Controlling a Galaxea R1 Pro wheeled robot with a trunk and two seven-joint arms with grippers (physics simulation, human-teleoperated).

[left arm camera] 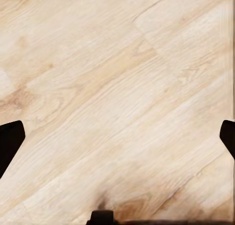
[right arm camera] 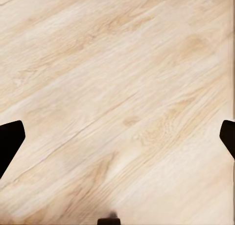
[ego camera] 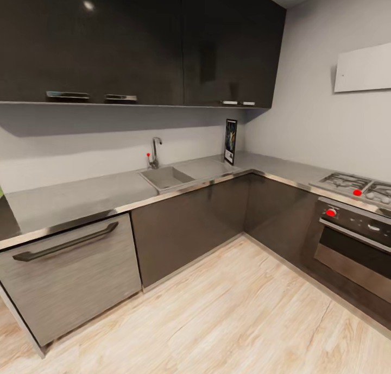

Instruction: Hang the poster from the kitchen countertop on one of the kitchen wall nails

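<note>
The poster (ego camera: 230, 141) stands upright in the inner corner of the kitchen countertop (ego camera: 76, 197), leaning against the wall beyond and to the right of the sink (ego camera: 165, 177), so it can be taken by an edge. The left gripper (left arm camera: 117, 137) and right gripper (right arm camera: 117, 137) point down at the wooden floor (ego camera: 217, 314), fingers spread wide with nothing between them, probably parked for travel. No wall nail can be made out.

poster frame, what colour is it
Black, around colourful artwork; the poster shows best in the head view.
</note>
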